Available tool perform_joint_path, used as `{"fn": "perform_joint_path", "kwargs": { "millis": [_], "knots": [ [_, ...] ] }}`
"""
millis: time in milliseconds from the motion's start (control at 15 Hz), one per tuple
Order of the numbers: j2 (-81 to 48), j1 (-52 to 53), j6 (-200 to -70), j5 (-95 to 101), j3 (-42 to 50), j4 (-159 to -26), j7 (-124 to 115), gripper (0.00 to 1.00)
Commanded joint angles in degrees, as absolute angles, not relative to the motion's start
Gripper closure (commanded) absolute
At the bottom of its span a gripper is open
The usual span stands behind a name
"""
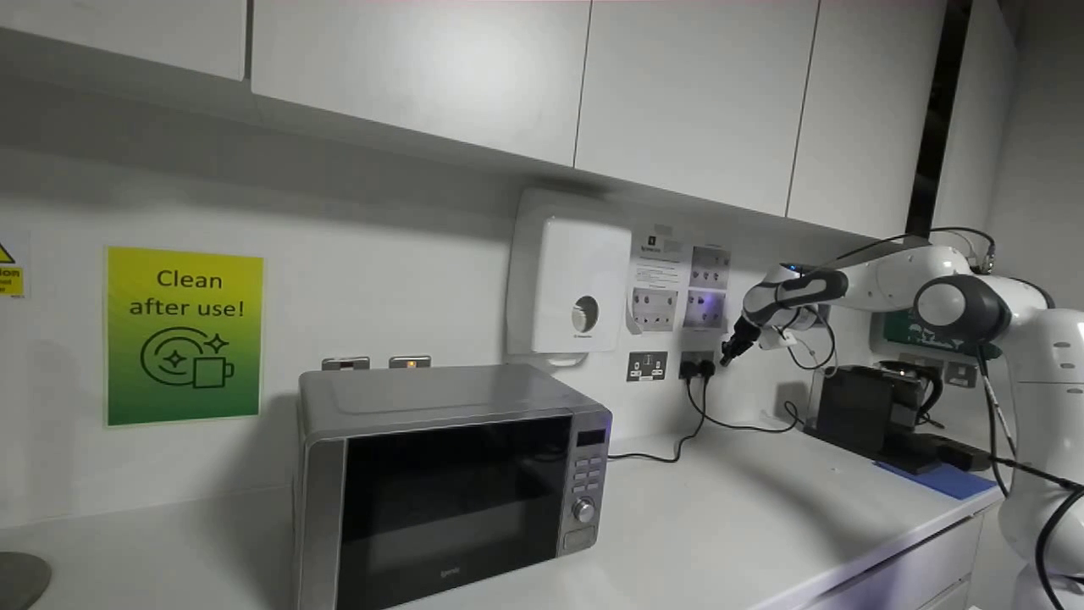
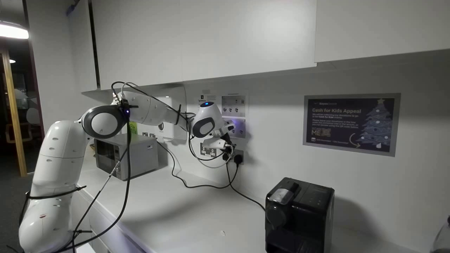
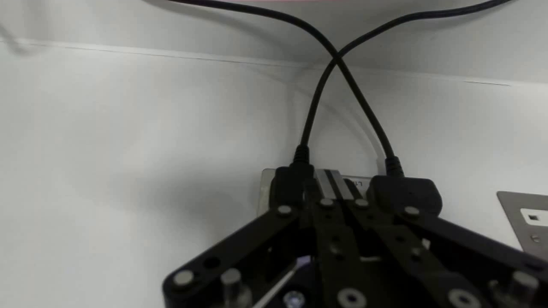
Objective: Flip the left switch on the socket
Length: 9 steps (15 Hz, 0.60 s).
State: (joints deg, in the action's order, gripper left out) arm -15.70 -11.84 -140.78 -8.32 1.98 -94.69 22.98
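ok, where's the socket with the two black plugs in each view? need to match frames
In an exterior view: socket right of centre, just left of the jaws.
In an exterior view: socket a little below centre.
Wrist view: socket lower middle, mostly hidden behind plugs and jaws.
Shared landmark: the crossing black cables, below it in both exterior views, above it in the wrist view.
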Motion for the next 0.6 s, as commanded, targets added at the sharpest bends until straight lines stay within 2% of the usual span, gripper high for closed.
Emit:
{"fn": "perform_joint_path", "kwargs": {
  "millis": [0,533],
  "knots": [
    [-15.0,-12.0,-138.9,-11.3,0.7,-94.5,24.4,1.0],
    [-17.7,-11.9,-138.6,-13.8,-0.9,-90.8,24.7,1.0]
  ]
}}
